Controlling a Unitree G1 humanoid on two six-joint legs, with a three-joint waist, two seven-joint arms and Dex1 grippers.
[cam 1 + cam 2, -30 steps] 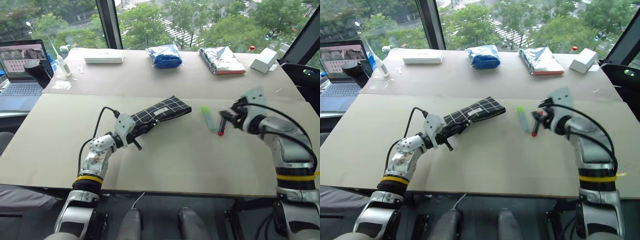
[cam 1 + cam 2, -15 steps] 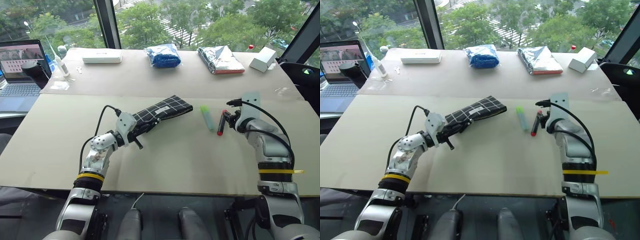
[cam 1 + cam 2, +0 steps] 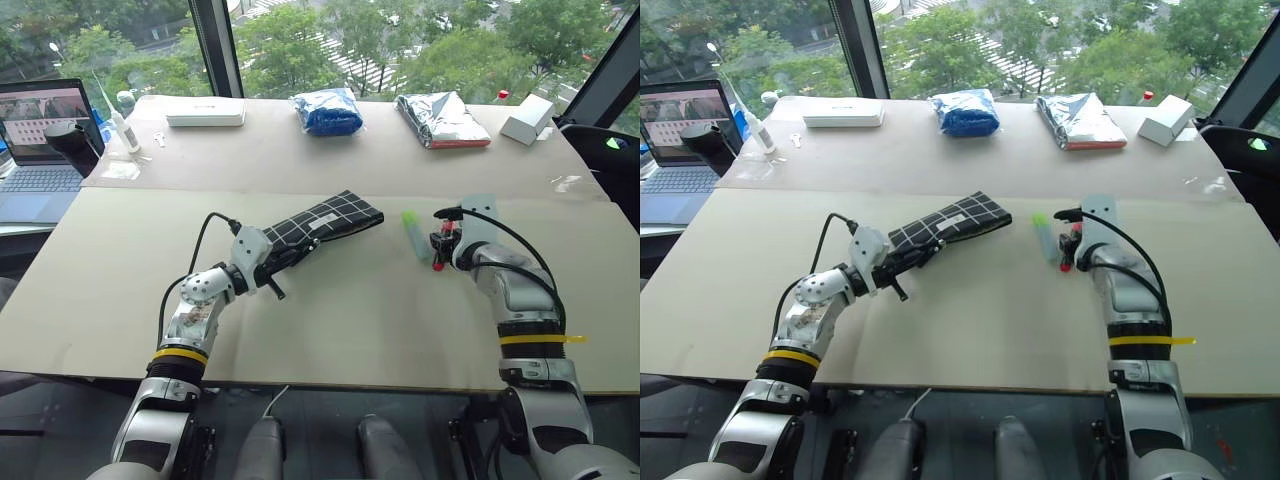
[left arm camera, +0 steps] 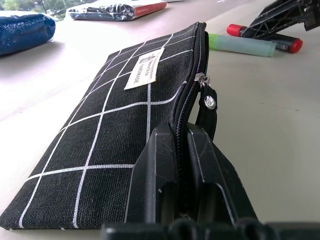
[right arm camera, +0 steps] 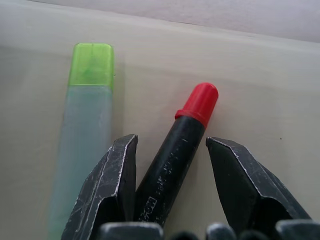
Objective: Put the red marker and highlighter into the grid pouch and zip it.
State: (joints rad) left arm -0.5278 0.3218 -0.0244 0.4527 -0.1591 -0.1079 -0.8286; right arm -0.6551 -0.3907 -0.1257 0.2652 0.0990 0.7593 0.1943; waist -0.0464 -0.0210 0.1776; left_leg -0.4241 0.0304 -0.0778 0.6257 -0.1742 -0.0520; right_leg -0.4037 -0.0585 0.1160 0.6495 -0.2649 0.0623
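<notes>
Worktop (image 3: 330, 320) | left tool (image 4: 181, 145) clamped on grid pouch (image 3: 322, 227) | right tool (image 5: 171, 150) open, straddling red marker (image 5: 177, 150) beside highlighter (image 5: 85, 125)

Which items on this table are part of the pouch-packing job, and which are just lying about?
Part of the job:
- grid pouch, pinched by the shut left gripper
- red marker, between the open fingers of the right gripper
- highlighter, beside the marker

Lying about:
- blue bag
- silver foil bag
- white boxes
- laptop
</notes>
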